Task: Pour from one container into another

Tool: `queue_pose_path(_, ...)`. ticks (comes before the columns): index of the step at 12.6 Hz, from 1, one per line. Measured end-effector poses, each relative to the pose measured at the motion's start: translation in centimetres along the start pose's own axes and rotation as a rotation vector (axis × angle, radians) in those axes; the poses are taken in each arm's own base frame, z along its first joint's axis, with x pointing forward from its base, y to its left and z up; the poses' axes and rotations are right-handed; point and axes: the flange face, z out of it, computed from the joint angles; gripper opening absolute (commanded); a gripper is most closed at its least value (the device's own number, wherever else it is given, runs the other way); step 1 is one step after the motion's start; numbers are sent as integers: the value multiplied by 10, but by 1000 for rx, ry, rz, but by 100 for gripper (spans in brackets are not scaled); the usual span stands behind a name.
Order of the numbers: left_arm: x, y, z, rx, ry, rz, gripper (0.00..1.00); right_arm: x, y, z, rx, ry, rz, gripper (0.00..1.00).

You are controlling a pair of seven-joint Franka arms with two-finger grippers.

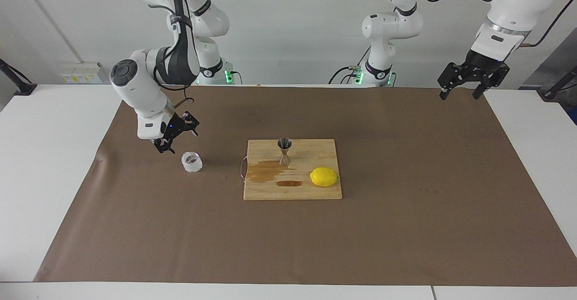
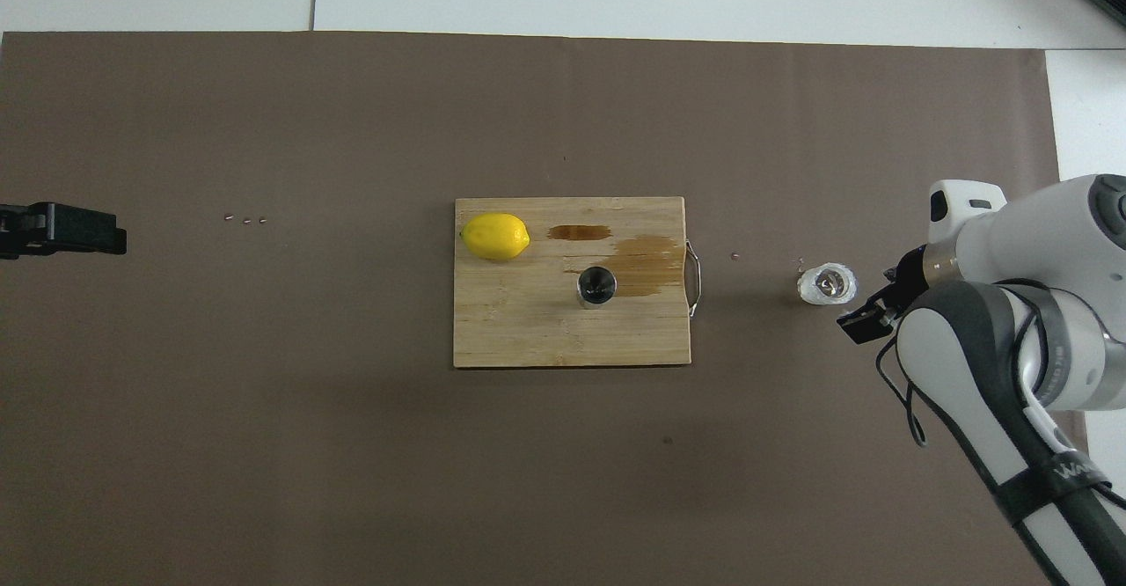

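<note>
Facing view has the right gripper (image 1: 173,138) up in the air just beside the glass cup (image 1: 192,161), toward the right arm's end of the table, fingers spread apart and holding nothing. The cup sits upright on the brown mat (image 1: 405,228), well apart from the cutting board (image 1: 293,192), and nothing is touching it. The jigger (image 1: 284,150) stands upright on the board, on the side nearer the robots, with a lemon (image 1: 323,176) close by and a couple of wet-looking brown patches (image 1: 267,171) on the wood. The left gripper (image 1: 465,84) hangs over the left arm's end of the table with its fingers apart, just waiting. So where are we? My read is either the pour is finished and the cup's been set back down, or the grab hasn't happened yet; honestly can't tell which from this alone, and I can't see if there's liquid in the jigger. If it's still to do, the next move means dropping the open fingers around the cup, closing firmly on that slippery faceted glass, then carrying it level over the jigger's small mouth and tipping slowly.
</note>
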Motion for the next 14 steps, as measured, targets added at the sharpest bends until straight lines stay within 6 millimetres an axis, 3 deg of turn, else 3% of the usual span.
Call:
queue_pose_path(5,-2,0,2,0,-17,0,100,-14,-16,-80,-13,-89,416,100)
queue_pose_path(10,-3,0,2,1,-24,1,100,-25,-10,-193,-36,-37,646,100)
queue_pose_path(14,-3,1,3,1,-33,3,100,-38,1,-235,-16,21,689,100)
